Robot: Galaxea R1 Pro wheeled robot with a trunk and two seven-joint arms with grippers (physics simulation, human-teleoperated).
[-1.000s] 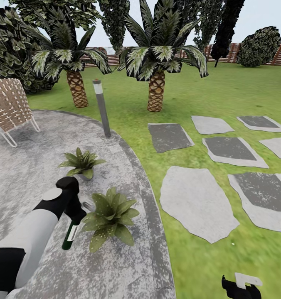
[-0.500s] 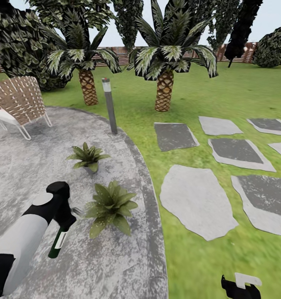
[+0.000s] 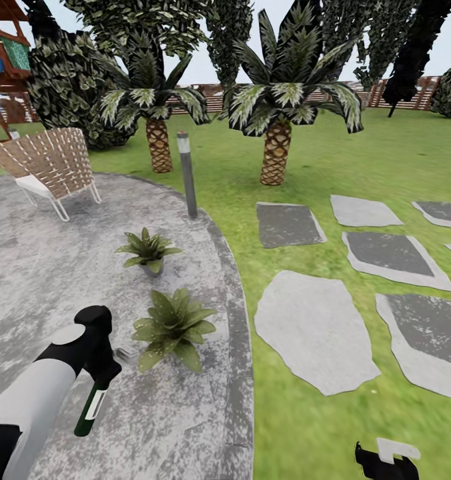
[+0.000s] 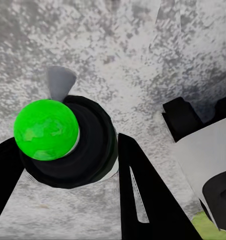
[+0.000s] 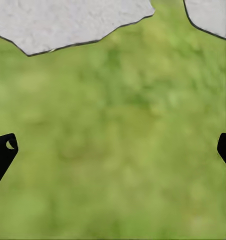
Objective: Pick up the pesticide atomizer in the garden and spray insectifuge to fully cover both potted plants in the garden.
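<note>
While gripped in left claw, pesticide atomizer hangs below it

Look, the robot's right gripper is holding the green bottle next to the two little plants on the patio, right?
Not quite. It is the left gripper that holds the bottle, as the head view shows. The right gripper is open over the grass with nothing in it. The rest is right: the bottle is beside the two plants on the patio.

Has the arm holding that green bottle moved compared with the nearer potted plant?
Yes. The left gripper with the pesticide atomizer has drawn back, away from the nearer potted plant, opening a gap.
</note>
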